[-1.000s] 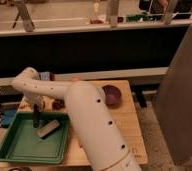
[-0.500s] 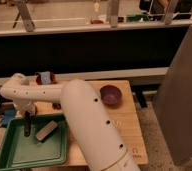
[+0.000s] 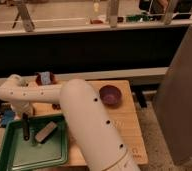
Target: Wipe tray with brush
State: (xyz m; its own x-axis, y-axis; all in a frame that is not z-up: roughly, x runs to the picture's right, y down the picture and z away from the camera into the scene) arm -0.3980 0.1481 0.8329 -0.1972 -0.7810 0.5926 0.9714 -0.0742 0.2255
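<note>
Large white arm (image 3: 84,125) across the foreground: smooth, rounded, tube-like, dotted with small dark spots. Cut off at the bottom edge, and covering much of what lies behind it.

Flat grey panel (image 3: 181,100) on the right, cropped by the frame edge.

Pale wooden table (image 3: 131,135), grain faint, left and middle parts hidden behind the arm.

Green tray (image 3: 14,150) at the table's left end, shallow with a raised rim and rounded corners. Right side tucked under the arm, lower left corner close to the frame edge.

Round dark purple bowl (image 3: 110,95) on the table to the right of the arm, well apart from the tray.

Brush (image 3: 45,131) lying inside the tray, seen only as a greyish oblong block set at a slant. Bristles hard to make out.

Dark, slim tool held in the gripper, pointing down into the tray just left of the brush. Gripper open or closed: cannot tell. Contact with the greyish block: none.

Small reddish and blue object (image 3: 45,78) at the table's back edge, too blurred to identify.
</note>
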